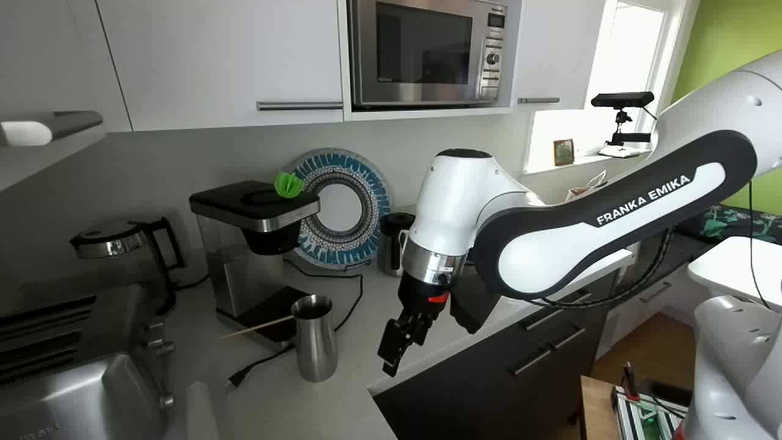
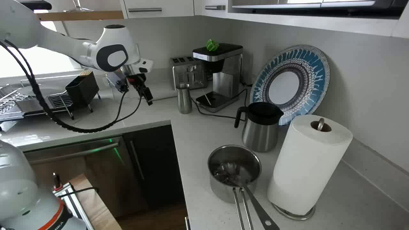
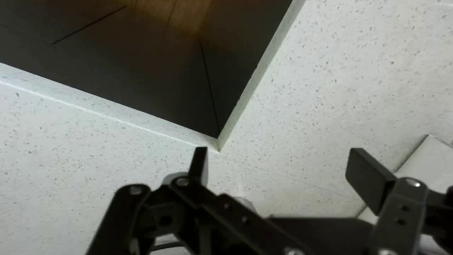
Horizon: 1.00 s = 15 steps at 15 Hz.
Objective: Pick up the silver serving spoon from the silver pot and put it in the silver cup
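The silver pot (image 2: 220,188) stands on the counter in an exterior view, its wire handle pointing toward the camera. The silver serving spoon (image 2: 260,207) lies in it, bowl inside and long handle over the rim. In the other views the pot and spoon are hidden or out of view. The silver cup (image 1: 316,348) is a tall steel vessel with a flared rim, upright beside the coffee maker; it also shows here (image 2: 184,100). No side handle shows on it. My gripper (image 1: 403,353) points down near the counter's inner corner, apart from the cup. In the wrist view the jaws (image 3: 277,159) are wide apart and empty.
Near the pot stand a lidded steel carafe (image 2: 260,134), a paper towel roll (image 2: 310,163) and a round patterned plate (image 2: 319,73). The coffee maker (image 1: 253,211), its cord, a toaster (image 1: 79,366) and a dish rack (image 2: 64,102) are around. The counter edge (image 3: 254,81) drops to the floor.
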Each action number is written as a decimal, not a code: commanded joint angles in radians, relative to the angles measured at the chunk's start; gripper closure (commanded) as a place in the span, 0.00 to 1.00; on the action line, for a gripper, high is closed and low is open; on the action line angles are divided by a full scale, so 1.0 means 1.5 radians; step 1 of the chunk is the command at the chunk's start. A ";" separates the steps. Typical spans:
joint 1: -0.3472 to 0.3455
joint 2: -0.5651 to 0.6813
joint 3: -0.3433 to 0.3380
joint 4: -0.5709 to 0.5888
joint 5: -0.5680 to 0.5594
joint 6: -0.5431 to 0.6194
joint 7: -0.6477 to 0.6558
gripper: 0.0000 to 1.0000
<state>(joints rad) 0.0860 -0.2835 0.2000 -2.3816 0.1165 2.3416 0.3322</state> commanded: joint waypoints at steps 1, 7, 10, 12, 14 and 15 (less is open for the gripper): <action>0.006 0.000 -0.006 0.001 -0.002 -0.001 0.001 0.00; -0.013 -0.047 -0.026 -0.023 -0.066 -0.030 -0.054 0.00; -0.031 -0.105 -0.093 -0.041 -0.097 -0.079 -0.197 0.00; -0.050 -0.128 -0.148 -0.039 -0.121 -0.123 -0.306 0.00; 0.004 -0.152 -0.261 -0.043 -0.174 -0.140 -0.418 0.00; -0.001 -0.157 -0.299 -0.038 -0.191 -0.155 -0.477 0.00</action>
<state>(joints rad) 0.0371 -0.4605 -0.0889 -2.4134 -0.0946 2.1565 -0.1875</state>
